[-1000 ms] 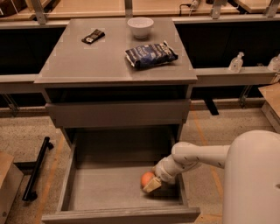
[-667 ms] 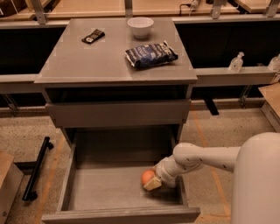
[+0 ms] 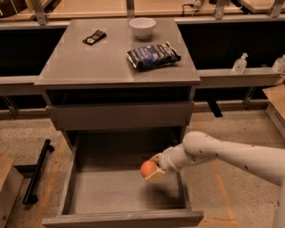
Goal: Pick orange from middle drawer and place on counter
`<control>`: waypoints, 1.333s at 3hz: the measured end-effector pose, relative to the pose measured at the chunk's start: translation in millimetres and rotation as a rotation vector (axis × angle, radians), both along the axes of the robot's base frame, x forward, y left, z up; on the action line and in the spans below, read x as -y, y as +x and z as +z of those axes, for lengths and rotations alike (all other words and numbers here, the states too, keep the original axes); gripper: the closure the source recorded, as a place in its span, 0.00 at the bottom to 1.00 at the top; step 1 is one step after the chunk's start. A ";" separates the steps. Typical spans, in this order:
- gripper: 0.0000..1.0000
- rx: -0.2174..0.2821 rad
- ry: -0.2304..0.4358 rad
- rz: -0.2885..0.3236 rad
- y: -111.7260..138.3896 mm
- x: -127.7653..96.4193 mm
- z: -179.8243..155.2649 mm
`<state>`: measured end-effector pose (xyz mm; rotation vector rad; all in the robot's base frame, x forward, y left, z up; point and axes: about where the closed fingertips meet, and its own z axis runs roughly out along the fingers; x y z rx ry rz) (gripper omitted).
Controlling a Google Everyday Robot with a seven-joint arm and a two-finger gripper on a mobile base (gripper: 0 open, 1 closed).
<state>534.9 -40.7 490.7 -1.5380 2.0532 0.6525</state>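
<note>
One orange [image 3: 148, 168] in end effector [image 3: 152, 172] — over middle drawer [image 3: 107, 196]

**Matt grey all round, one smooth orange**

The counter [image 3: 89, 62] reads as flat matt grey with no shine. The middle drawer [image 3: 120, 196] matches it, floor and low walls in the same dull finish. Down over that drawer the gripper [image 3: 153, 171], pale beige plastic by the look, is closed around the orange [image 3: 148, 168], whose skin is smooth with a soft sheen. The arm [image 3: 222, 153] is smooth off-white casing. Up top, the white bowl [image 3: 142, 26] looks glazed, and the dark blue bag [image 3: 152, 55] is crinkly and glossy, like film. The bench tops [image 3: 89, 6] behind are pale wood. The floor [image 3: 231, 196] is speckled and rough-looking.
</note>
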 end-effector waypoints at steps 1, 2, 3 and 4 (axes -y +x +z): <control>1.00 0.108 0.093 0.126 13.1 -3.3 115.7; 1.00 0.175 0.164 0.207 29.7 0.6 198.2; 1.00 0.250 0.164 0.317 47.3 -0.6 275.1; 1.00 0.345 0.125 0.412 71.8 -9.9 345.2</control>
